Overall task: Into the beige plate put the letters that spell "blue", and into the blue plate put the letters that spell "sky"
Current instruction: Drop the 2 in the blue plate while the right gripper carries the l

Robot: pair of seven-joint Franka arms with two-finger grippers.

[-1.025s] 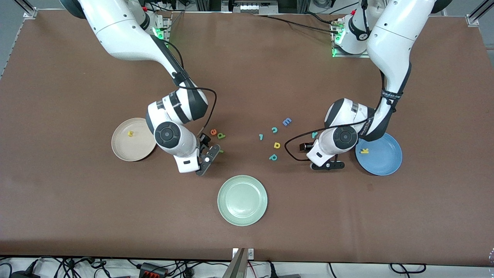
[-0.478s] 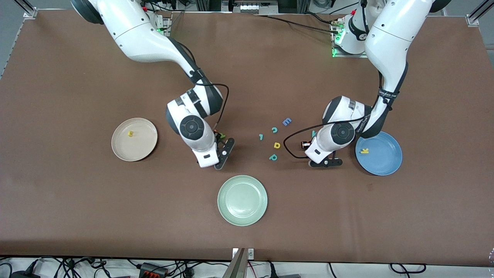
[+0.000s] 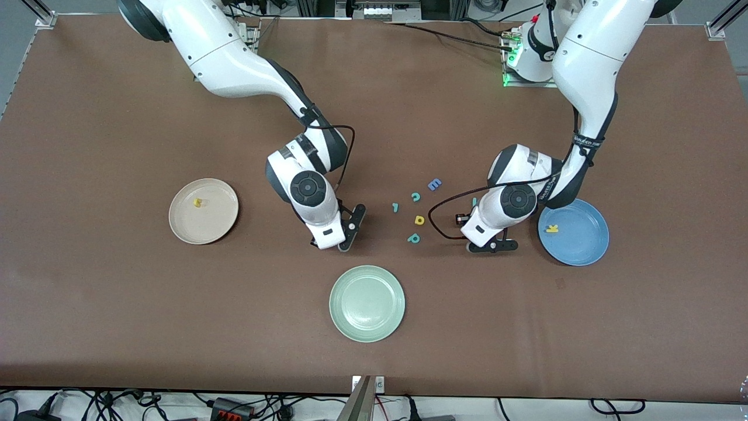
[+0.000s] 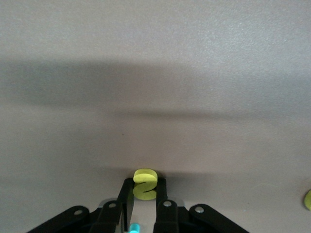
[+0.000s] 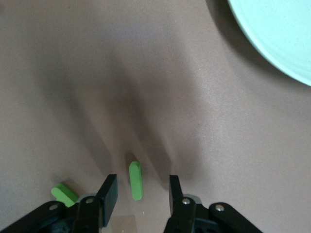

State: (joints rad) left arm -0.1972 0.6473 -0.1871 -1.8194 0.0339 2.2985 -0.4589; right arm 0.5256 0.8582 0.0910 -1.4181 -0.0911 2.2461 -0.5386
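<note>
In the left wrist view my left gripper (image 4: 144,182) is shut on the yellow "s" (image 4: 144,175), low at the table beside the blue plate (image 3: 584,252). That plate holds the yellow "k" (image 3: 551,228). A sliver of the teal "y" (image 3: 474,202) shows by the left hand (image 3: 492,246). My right gripper (image 5: 142,180) is open, its fingers on either side of the thin green bar "l" (image 5: 135,180), which lies flat. A second green letter (image 5: 63,193) lies just beside it. The beige plate (image 3: 181,229) holds the yellow "u" (image 3: 198,203). The right hand (image 3: 350,227) hides the orange "e".
A pale green plate (image 3: 367,303) sits nearer the front camera than both hands. Between the hands lie a blue "E" (image 3: 434,185), a teal "c" (image 3: 415,197), a small teal piece (image 3: 395,207), a yellow "d"-shaped letter (image 3: 419,220) and a teal "p"-shaped letter (image 3: 414,238).
My left gripper has shut on the yellow "s". The right arm swung from beside the beige plate toward the table's middle, and its jaws narrowed.
</note>
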